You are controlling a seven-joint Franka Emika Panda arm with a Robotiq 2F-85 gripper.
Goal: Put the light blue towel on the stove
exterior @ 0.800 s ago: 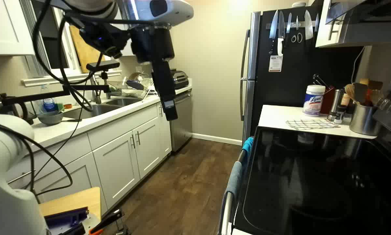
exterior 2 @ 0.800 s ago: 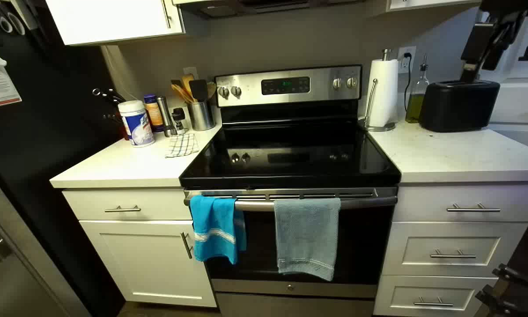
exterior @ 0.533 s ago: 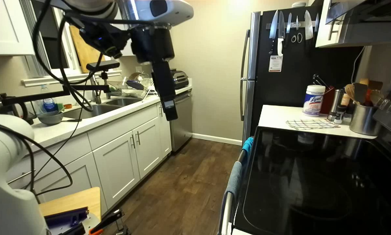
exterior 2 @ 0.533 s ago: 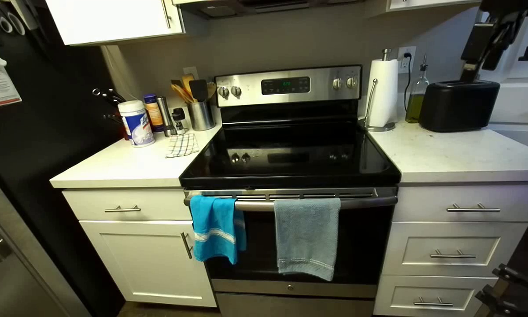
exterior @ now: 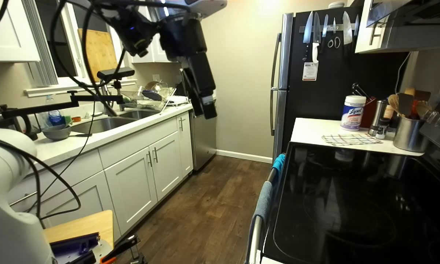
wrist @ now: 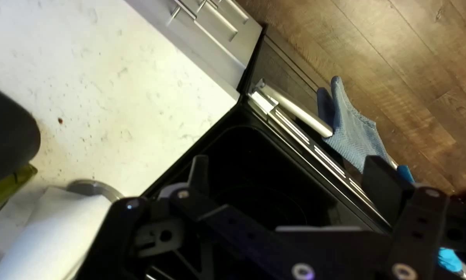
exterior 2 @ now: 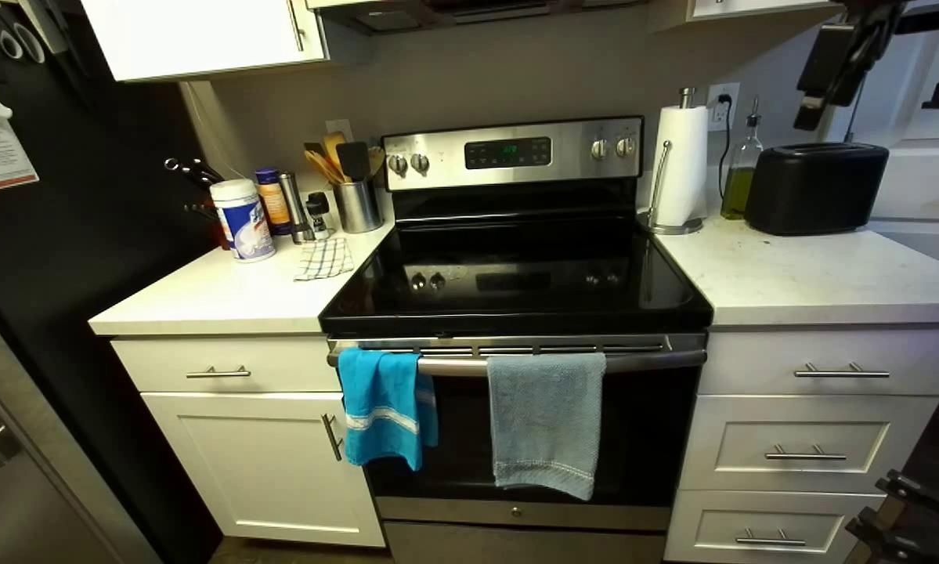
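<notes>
Gripper (wrist: 289, 174): black Robotiq, its two fingers (wrist: 199, 175) spread well apart, dark cooktop glass (wrist: 252, 155) showing in the gap; in both exterior views it hangs tilted, fingertips downward.
Paper towel roll (exterior 2: 682, 168): upright on its metal holder (exterior 2: 677, 228), on the white countertop (exterior 2: 829, 270).
Toaster (exterior 2: 818, 188): black, on the same counter; in the wrist view only a rounded end shows.
Bottle (exterior 2: 742, 188): clear glass with green liquid inside, standing between the toaster and the paper towel roll.
Stove (exterior 2: 508, 301): glass-topped electric range between two stretches of countertop; green digits glow on its back panel (exterior 2: 571, 153), too small to read.
Light blue towel (exterior 2: 546, 423): folded over the oven door handle (exterior 2: 453, 366), near its middle, the front flap hanging down the dark oven door (exterior 2: 463, 439); in the wrist view both flaps show.
Turquoise towel (exterior 2: 379, 399): white-banded, draped over the same handle close to one end, apart from the light blue one; in the wrist view the gripper hides most of it.
Utensil crock (exterior: 410, 135): steel, with a black spatula (exterior 2: 354, 162) standing in it.
Lysol canister (exterior: 353, 112): upright, across the stove from the roll, a checked cloth (exterior: 352, 139) lying flat near it.
Refrigerator (exterior: 337, 84): black-sided, knives (exterior: 347, 27) in a row on that side, blade tips up.
</notes>
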